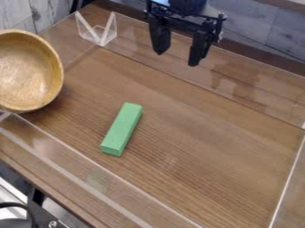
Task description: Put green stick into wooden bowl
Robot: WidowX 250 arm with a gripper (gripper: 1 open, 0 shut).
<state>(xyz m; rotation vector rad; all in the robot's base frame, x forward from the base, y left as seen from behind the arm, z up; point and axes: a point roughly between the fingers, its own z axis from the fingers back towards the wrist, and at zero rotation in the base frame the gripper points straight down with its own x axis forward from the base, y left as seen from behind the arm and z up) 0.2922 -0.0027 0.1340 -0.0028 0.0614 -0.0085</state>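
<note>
Right, the step in hand is the approach: the pickup is to come, and the green stick [121,129] lies flat on the desk [220,120], near and left of the middle, slanting from near left to far right. Up at the far side, the black robot hand [180,55] is open, its 2 fingers spread, nothing between them, well apart from the stick.

And here's the target, the wooden bowl [59,78], far left of the stick and cut off by the left edge of the view. So 1 transfer to make! The next move calls for the hand to travel near and left, turn to match the slant, then drop low with 1 finger along each long side. After that, it's a firm squeeze, a lift above the rim, a swing left and a release. Watch the angle, because a crooked grip could spin a bar this slim.

Now the surface: warm brown wood, with faint grain and seams, and a pale stripe [53,150] running down the near left. Over at the far left, beyond the bowl, there's a small white wire-like object [98,29], too blurred to name. Down in the near left corner, a black cable [27,207] curls beyond the desk's edge, and the rest of that corner is hard to make out.
</note>
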